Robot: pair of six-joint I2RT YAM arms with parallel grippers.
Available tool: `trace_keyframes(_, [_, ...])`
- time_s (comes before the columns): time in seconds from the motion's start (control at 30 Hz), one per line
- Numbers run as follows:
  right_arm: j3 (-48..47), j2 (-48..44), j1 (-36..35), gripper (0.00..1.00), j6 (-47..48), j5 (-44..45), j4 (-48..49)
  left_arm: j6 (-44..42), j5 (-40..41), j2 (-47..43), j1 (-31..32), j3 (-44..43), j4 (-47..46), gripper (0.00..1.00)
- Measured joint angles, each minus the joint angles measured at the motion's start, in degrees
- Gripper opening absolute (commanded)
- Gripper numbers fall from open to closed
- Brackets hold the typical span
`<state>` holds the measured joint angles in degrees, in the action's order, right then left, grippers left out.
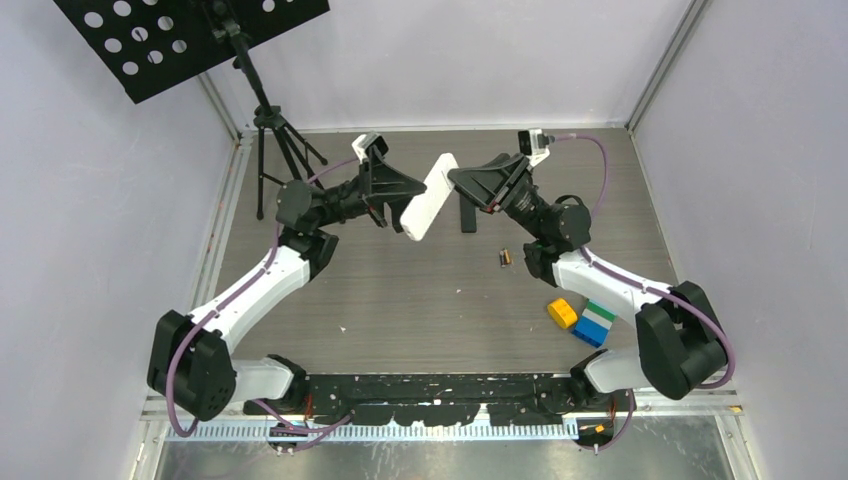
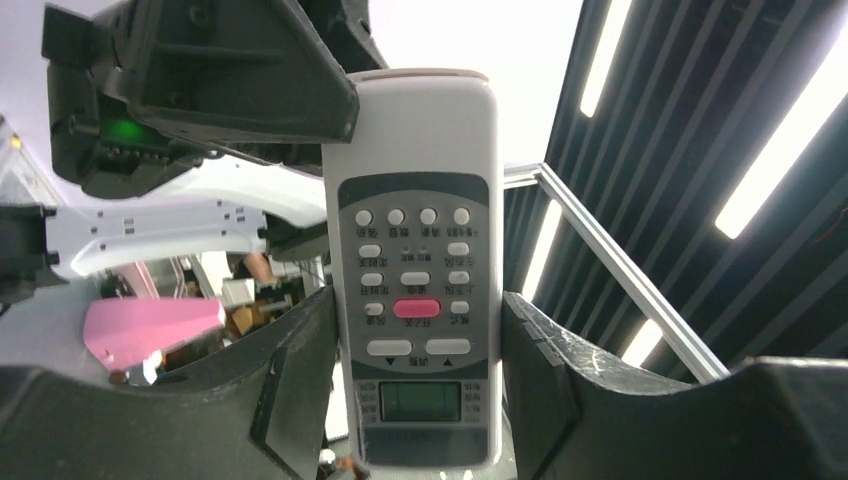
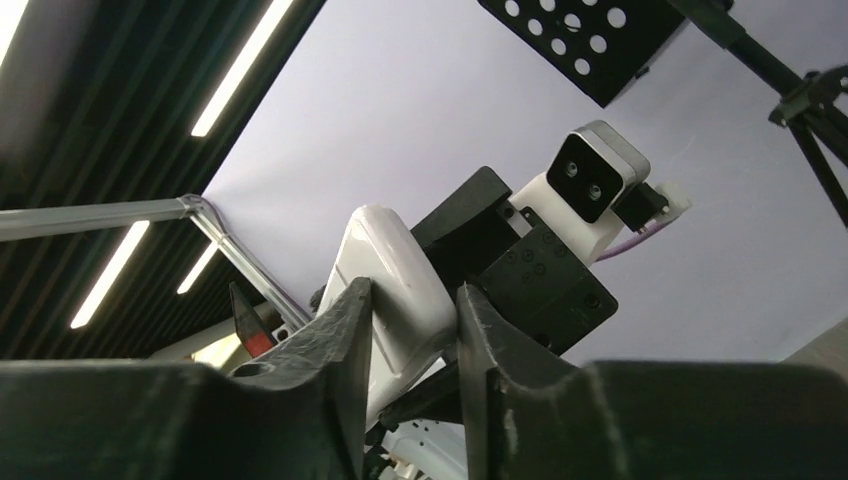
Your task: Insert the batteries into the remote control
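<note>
Got the remote control (image 1: 428, 197) clamped both ends: left gripper (image 2: 420, 345) gripping its near end, right gripper (image 3: 412, 300) pinching the far end. Spotted a battery (image 1: 506, 257) on the table, right of it.

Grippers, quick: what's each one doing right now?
Left gripper: closed, holding the remote by its display end.
Right gripper: closed on the remote's other end.

A: Where does the top view sit?
B: High above the near edge, looking down on the whole worktop (image 1: 420, 300).
A: The wrist views?
B: Both tilt up toward the ceiling (image 2: 700, 120), very close on the remote control (image 1: 430, 197), which all three views share.
</note>
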<state>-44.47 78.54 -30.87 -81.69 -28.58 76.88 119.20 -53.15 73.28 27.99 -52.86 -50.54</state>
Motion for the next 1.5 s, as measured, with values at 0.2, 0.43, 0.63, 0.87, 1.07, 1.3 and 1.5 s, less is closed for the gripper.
trace_keyframes(0.2, [0.0, -1.4, 0.5, 0.11, -1.3, 2.1, 3.3, 1.2, 2.3, -1.0, -0.7, 0.3, -1.5, 0.33])
trace_keyframes(0.43, [0.1, -1.8, -0.3, 0.04, -1.1, 2.6, 2.3, 0.6, 5.1, -0.5, -0.8, 1.0, -1.1, 0.63])
trace_keyframes(0.63, [0.1, -1.8, -0.7, 0.0, -1.0, 3.3, -1.7, -1.0, 7.1, 0.3, -0.7, 1.1, -0.6, 0.76])
trace_keyframes(0.87, [0.9, -4.3, -0.7, 0.0, 3.6, 6.8, -16.2, -13.8, 7.3, -0.2, -1.5, 1.2, 7.0, 0.87])
trace_keyframes(1.07, [1.2, -13.2, -0.7, 0.0, 10.0, 14.3, -32.6, -30.6, 8.2, -4.8, -2.3, 1.3, 21.7, 0.87])
trace_keyframes(1.3, [2.2, -18.4, -0.7, 0.0, 11.4, 22.8, -38.8, -41.2, 8.4, -6.8, -2.3, 1.7, 30.8, 0.84])
trace_keyframes(1.5, [2.5, -16.2, -0.7, 0.01, 9.4, 25.0, -40.6, -39.9, 8.5, -5.2, -2.3, 3.4, 27.3, 0.7])
